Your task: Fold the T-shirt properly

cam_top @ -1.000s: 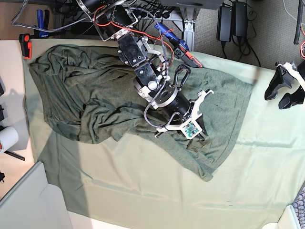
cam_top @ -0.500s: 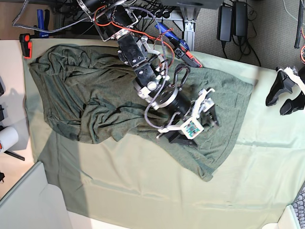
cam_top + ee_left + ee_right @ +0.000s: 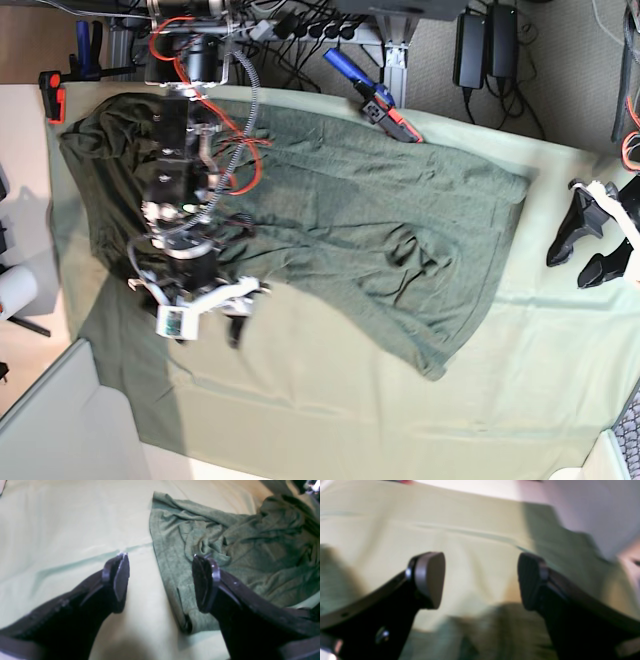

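Observation:
The dark olive T-shirt (image 3: 340,215) lies spread and wrinkled across the pale green table cloth (image 3: 350,420), bunched at its left end. My right gripper (image 3: 200,320) hangs open over the shirt's lower left edge. The right wrist view is blurred: the right gripper (image 3: 481,580) holds nothing, with bare cloth (image 3: 470,542) beyond it and shirt fabric (image 3: 482,630) below. My left gripper (image 3: 568,272) stands open just off the shirt's right end. In the left wrist view the left gripper (image 3: 162,580) is empty, and the T-shirt (image 3: 225,550) edge runs under the gap beside the right finger (image 3: 203,585).
A red and blue clamp (image 3: 375,95) holds the cloth at the far edge, and a red clamp (image 3: 50,95) sits at the far left corner. A white roll (image 3: 15,290) lies off the left edge. Power bricks (image 3: 485,45) and cables lie behind the table.
My right gripper opened and let go of the shirt's middle, then swung left to the shirt's lower left edge. The left gripper drifted slightly nearer.

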`<state>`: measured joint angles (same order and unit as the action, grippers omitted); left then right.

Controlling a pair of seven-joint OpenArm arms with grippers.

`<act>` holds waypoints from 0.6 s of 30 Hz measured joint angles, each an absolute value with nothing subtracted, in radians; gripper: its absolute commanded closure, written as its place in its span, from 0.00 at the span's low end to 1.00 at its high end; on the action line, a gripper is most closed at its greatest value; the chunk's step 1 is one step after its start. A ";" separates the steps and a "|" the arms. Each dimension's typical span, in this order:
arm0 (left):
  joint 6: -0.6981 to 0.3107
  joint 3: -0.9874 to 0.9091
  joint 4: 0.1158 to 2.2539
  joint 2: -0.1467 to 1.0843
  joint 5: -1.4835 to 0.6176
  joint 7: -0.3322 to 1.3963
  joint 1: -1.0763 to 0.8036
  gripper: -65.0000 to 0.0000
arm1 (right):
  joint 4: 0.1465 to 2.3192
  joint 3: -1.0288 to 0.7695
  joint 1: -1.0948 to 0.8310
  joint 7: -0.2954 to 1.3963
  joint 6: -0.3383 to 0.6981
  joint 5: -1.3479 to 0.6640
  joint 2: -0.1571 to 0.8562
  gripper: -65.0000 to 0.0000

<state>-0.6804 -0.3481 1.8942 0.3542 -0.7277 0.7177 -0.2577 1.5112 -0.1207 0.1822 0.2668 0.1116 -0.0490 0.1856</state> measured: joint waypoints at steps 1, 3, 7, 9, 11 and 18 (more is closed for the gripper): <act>-0.673 -0.315 1.892 0.356 -0.699 0.714 -0.239 0.35 | 1.507 -0.147 0.183 0.281 0.109 -0.055 0.200 0.32; -0.662 -0.253 1.861 0.355 -0.660 0.680 -0.198 0.35 | 1.489 -0.176 0.183 0.330 0.109 -0.079 0.231 0.32; -0.636 -0.143 1.730 0.357 -0.609 0.672 -0.102 0.35 | 1.397 -0.181 0.182 0.395 0.111 -0.091 0.281 0.32; -0.629 -0.110 1.656 0.353 -0.584 0.678 -0.036 0.35 | 1.346 -0.178 0.178 0.400 0.112 -0.095 0.298 0.32; -0.629 -0.099 1.591 0.353 -0.589 0.671 0.036 0.35 | 1.314 -0.178 0.178 0.400 0.112 -0.099 0.323 0.32; -0.628 -0.087 1.351 0.354 -0.584 0.634 0.204 0.35 | 1.278 -0.179 0.180 0.398 0.112 -0.116 0.369 0.32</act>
<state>-0.6277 -0.0868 1.3510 0.3542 -0.5838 0.6338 0.2039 1.2781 -0.1791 0.1802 0.3981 0.1116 -0.1162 0.3695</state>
